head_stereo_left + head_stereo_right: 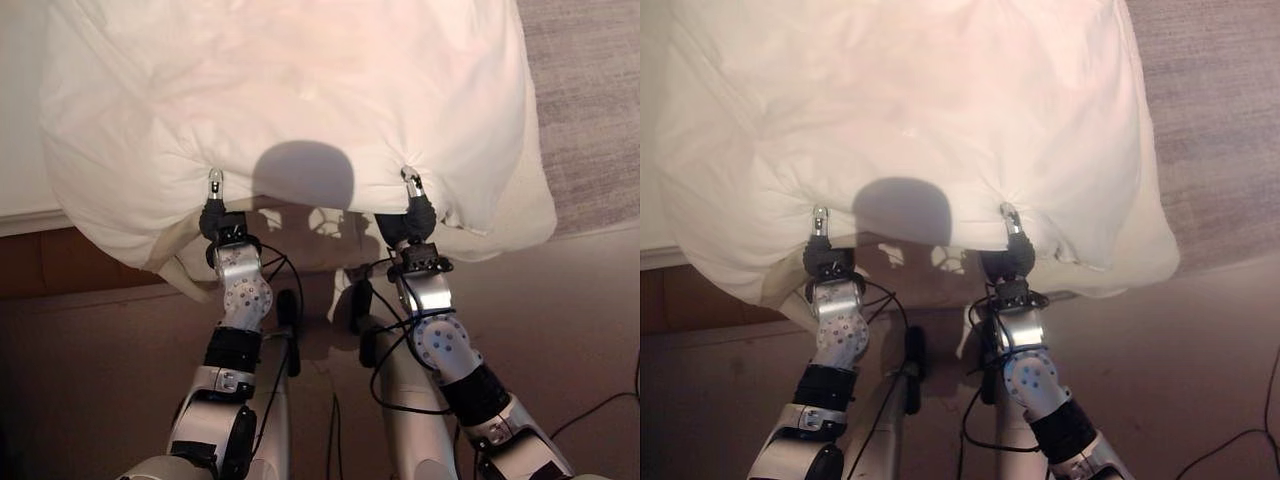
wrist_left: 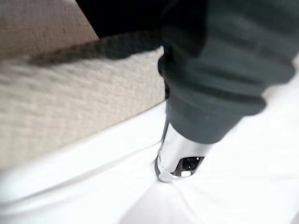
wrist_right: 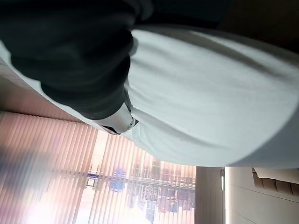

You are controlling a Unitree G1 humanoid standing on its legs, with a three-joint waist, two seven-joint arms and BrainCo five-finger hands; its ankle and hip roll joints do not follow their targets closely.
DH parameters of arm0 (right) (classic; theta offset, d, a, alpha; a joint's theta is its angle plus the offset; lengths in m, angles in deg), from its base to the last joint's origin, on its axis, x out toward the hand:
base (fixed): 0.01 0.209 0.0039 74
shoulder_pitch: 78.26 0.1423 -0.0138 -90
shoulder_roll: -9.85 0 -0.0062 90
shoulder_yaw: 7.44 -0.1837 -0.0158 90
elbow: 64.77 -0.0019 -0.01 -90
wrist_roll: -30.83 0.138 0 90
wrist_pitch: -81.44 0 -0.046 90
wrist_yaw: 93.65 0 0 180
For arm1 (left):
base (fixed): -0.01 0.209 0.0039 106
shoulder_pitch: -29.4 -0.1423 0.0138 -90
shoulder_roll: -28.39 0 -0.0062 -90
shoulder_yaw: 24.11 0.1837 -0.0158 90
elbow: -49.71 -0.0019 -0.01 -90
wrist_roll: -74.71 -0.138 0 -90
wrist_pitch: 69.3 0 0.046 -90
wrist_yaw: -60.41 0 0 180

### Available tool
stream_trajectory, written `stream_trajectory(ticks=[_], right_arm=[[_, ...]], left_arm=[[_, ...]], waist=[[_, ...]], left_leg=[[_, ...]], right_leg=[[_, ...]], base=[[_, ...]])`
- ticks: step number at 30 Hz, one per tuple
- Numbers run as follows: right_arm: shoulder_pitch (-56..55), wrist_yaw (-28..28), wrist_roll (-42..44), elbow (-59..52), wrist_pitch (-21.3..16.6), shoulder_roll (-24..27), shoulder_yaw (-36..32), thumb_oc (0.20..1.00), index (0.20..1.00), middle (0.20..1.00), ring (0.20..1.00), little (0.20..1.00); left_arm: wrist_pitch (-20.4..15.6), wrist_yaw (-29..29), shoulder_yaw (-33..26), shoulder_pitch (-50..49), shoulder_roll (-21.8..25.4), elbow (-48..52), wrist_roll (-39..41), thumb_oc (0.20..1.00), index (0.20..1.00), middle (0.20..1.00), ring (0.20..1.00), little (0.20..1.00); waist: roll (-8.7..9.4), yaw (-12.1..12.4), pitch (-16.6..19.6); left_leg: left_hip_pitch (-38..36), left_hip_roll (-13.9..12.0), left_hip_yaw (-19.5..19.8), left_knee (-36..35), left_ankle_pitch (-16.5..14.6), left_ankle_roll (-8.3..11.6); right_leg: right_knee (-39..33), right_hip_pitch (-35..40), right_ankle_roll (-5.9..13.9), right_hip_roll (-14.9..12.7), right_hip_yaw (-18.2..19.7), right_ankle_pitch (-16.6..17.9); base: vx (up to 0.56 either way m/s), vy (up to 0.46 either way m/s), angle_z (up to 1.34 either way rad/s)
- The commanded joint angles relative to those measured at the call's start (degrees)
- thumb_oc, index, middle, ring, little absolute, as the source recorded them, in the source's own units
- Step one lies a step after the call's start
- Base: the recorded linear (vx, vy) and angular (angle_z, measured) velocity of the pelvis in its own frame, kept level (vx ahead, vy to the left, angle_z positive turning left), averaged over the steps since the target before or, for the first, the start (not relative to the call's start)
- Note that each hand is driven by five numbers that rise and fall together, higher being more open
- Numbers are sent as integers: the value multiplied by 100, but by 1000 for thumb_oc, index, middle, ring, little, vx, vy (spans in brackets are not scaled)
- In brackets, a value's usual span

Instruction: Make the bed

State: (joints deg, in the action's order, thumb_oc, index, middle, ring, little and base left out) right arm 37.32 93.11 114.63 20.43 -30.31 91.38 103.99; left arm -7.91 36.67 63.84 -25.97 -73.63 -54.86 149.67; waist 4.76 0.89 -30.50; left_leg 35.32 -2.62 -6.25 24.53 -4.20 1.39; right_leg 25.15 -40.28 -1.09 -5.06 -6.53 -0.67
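The left hand (image 1: 214, 210) is closing on, and the right hand (image 1: 414, 205) pinches, the white duvet's (image 1: 300, 100) near edge.

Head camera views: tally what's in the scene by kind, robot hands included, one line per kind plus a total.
White duvet: 1
Bed, white mattress showing at the far left: 1
Robot hands at the duvet's near edge: 2, left hand and right hand
Total: 4

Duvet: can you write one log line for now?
duvet: lifted | left hand: closing on near edge | right hand: pinching near edge
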Motion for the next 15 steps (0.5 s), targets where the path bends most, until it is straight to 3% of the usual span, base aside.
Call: stream_trajectory(ticks=[1, 9, 10, 14, 15], right_arm=[[-690, -389, -398, -1191, -829, 366, -1215, 200, 200, 200, 200, 200], [-836, -127, -795, -775, -794, 479, -1472, 200, 200, 200, 200, 200], [-934, 117, -1094, -549, -763, 570, -1659, 200, 200, 200, 200, 200], [-944, 345, -1332, -181, -780, 609, -1780, 200, 200, 200, 200, 200], [-946, 368, -1346, -88, -814, 614, -1828, 200, 200, 200, 200, 200]], left_arm=[[-1207, -318, -1836, -296, 954, -194, -121, 200, 200, 200, 200, 200], [-1088, -233, -1639, -614, 667, 45, -317, 200, 200, 200, 200, 200], [-1008, -9, -1464, -804, 511, 317, -393, 200, 200, 200, 200, 200], [-1006, 188, -1358, -988, 317, 584, -423, 200, 200, 200, 200, 200], [-1006, 266, -1354, -1043, 243, 670, -376, 200, 200, 200, 200, 200]], waist=[[-221, -121, 680], [-356, -112, 756], [-333, -120, 687], [-262, -13, 620], [-206, -32, 610]], left_leg=[[312, 176, 125, -585, 547, 61], [-113, 132, 290, -1161, 872, 246], [-180, 91, 310, -995, 965, 415], [-418, 223, 659, -774, 809, 422], [-526, 82, 715, -730, 699, 363]], right_leg=[[-331, 117, 631, -131, -225, -1], [-657, 493, 572, -15, -353, -52], [-847, 850, 517, -39, -448, -105], [-907, 1080, 482, -54, -418, -132], [-842, 1106, 471, -68, -369, -188]], base=[[9, -43, -1], [26, -122, 1], [10, -148, 6], [14, -54, 28], [0, 0, 0]])
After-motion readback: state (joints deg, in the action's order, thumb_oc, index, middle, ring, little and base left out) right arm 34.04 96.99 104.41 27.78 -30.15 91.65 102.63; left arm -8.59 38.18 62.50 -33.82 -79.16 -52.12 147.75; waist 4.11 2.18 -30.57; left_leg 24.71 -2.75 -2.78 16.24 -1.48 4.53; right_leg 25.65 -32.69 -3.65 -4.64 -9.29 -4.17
